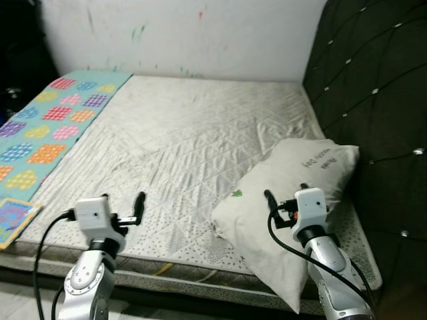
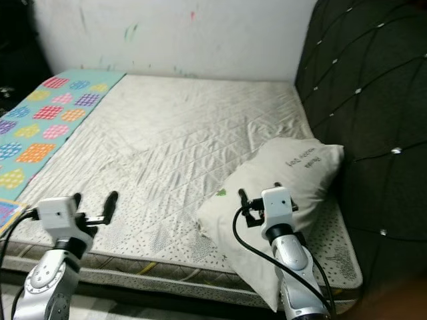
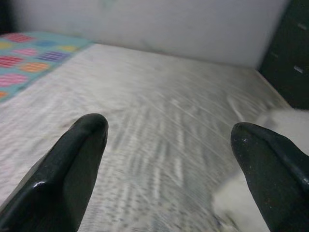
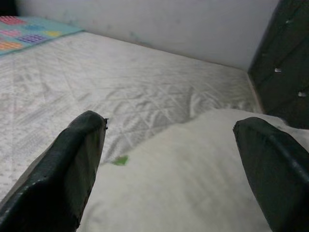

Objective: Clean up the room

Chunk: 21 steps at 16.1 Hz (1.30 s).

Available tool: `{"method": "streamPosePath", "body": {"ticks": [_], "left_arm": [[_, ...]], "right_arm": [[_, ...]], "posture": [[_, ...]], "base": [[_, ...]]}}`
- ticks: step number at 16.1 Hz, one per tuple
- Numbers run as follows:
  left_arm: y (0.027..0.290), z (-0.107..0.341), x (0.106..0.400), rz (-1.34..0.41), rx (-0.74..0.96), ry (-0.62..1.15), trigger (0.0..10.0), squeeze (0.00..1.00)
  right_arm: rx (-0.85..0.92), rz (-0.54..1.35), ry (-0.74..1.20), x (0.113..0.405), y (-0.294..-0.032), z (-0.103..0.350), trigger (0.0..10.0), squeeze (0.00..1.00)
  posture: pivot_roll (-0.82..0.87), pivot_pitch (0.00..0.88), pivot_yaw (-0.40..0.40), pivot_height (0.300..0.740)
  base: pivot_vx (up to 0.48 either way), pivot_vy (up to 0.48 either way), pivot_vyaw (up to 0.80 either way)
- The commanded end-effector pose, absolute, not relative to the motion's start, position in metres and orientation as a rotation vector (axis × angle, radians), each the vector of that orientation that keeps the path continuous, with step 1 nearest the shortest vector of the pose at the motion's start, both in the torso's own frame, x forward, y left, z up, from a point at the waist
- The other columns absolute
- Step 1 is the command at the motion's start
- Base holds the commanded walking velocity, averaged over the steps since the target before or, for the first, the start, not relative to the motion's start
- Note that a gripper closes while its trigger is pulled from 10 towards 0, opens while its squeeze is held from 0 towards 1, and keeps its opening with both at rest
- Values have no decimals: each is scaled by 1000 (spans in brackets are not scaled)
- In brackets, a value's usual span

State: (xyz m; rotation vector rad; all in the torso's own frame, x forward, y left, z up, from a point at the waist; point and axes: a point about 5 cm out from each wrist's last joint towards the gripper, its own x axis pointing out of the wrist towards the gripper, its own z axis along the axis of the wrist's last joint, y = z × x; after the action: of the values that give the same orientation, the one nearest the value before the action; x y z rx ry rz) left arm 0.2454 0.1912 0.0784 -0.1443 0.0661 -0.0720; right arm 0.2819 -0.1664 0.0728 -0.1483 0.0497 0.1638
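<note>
Hovering with fingers spread wide and empty, the right gripper (image 1: 285, 197) sits lower right, just above the white pillow (image 1: 287, 207) hanging off the mattress (image 1: 187, 140) edge. The left gripper (image 1: 123, 208), lower left, is likewise open. A clumsy pinch could drag the pillow floorward. No containers visible.

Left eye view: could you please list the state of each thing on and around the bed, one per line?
Pillow: lying askew, its lower corner overhanging the mattress edge.
Mattress: bare, quilted cover wrinkled.
Patterned mat: laid flat along the left side.
Left gripper: open, held above the mattress edge.
Right gripper: open, held over the pillow.
Headboard: upright, at the right.
</note>
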Motion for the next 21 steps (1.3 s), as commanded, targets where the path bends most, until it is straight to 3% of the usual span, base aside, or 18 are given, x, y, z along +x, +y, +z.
{"method": "streamPosePath", "body": {"ticks": [1,3,5,7,11,14,18,21], "left_arm": [[185,79,243,-159,-130,94,10000,0],[183,75,240,-185,-128,117,10000,0],[181,70,236,-134,-159,128,10000,0],[178,68,236,-62,-221,123,10000,0],[178,73,241,-5,-188,58,10000,0],[179,76,242,-23,-137,43,10000,0],[186,77,249,-32,-117,43,10000,0],[178,82,252,-84,-109,32,10000,0]], "right_arm": [[-172,195,26,287,-164,80,10000,0],[-199,136,-9,289,-164,82,10000,0],[-49,122,57,284,-162,76,10000,0],[-29,79,19,281,-166,79,10000,0],[1,33,21,281,-174,79,10000,0],[-4,21,-18,283,-175,83,10000,0],[3,-33,-20,279,-182,83,10000,0],[9,-48,-23,269,-183,82,10000,0]], "posture": [[-157,0,50,740],[-156,0,52,740],[-163,0,64,740],[-170,0,71,740],[-156,0,85,740],[-164,0,110,740],[-205,0,155,740],[-215,0,148,740]], "base": [[0,0,0],[0,0,0],[0,0,0],[0,0,0],[0,0,-800],[0,0,-656],[0,0,0],[0,0,-667]]}}
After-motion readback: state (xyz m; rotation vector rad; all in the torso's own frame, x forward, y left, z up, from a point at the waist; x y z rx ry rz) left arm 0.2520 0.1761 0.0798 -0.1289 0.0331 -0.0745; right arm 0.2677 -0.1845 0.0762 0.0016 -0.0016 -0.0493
